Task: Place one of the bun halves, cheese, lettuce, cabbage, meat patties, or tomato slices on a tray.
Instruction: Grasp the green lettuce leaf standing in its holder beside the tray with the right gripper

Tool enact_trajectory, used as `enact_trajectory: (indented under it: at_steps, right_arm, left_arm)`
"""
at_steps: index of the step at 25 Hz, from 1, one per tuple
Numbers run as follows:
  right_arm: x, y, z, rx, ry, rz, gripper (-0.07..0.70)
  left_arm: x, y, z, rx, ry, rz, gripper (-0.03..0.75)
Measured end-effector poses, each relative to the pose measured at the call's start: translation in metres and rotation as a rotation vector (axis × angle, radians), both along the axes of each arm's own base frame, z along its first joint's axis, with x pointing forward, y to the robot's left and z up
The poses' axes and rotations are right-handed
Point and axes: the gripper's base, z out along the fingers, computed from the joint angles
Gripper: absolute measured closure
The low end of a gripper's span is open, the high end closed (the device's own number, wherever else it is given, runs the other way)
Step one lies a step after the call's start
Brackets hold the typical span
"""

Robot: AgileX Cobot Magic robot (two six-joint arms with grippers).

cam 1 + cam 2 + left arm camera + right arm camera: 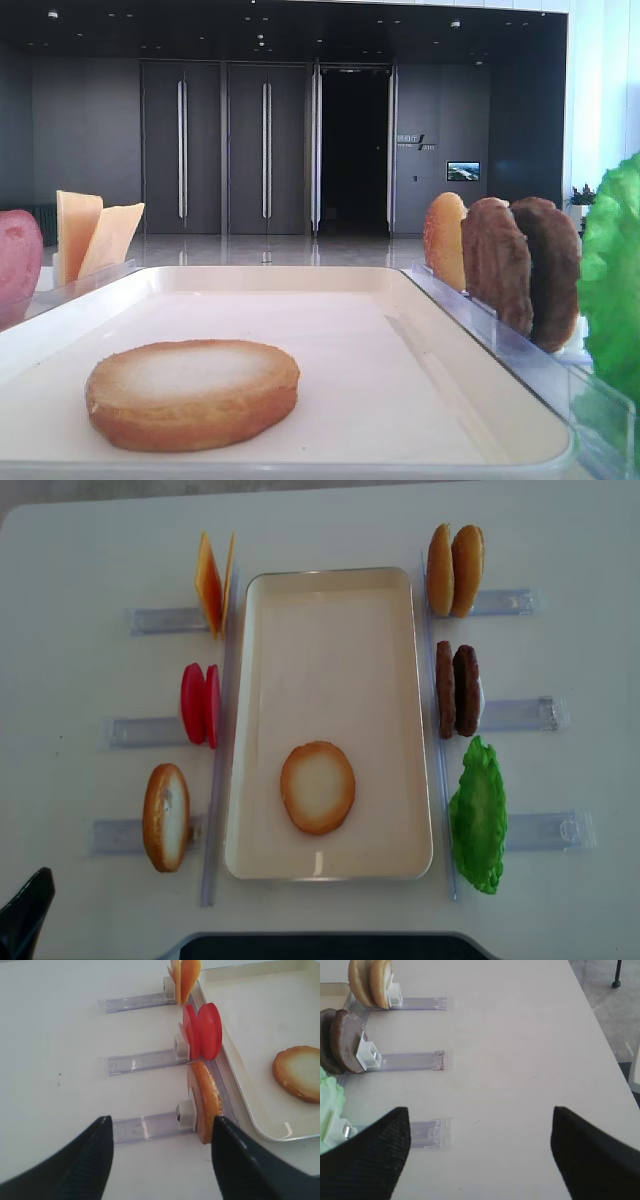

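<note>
A bun half (318, 787) lies cut face up on the cream tray (330, 610). Left of the tray, cheese (212, 583), tomato slices (201, 704) and another bun half (166, 817) stand in racks. On the right stand two bun halves (455, 570), two meat patties (457, 690) and the lettuce (478, 815). No cabbage is in view. My left gripper (160, 1125) is open and empty, well above the table, to the left and in front of the standing bun half (205, 1101). My right gripper (480, 1110) is open and empty, to the right of the lettuce's rack (432, 1132).
Clear slotted racks (150, 620) (520, 713) stick out sideways from both long sides of the tray. The table's right edge (602, 1040) runs close to the right gripper, with floor beyond. A dark base (320, 947) sits at the front edge.
</note>
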Motion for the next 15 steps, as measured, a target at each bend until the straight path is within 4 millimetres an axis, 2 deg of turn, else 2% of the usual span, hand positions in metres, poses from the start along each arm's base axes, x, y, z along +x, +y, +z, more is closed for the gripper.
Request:
enact_trajectory:
  at_steps: [15]
  right_arm:
    - [0.0,0.0,0.0,0.0,0.0,0.0,0.055]
  left_arm:
    - [0.0,0.0,0.0,0.0,0.0,0.0,0.244]
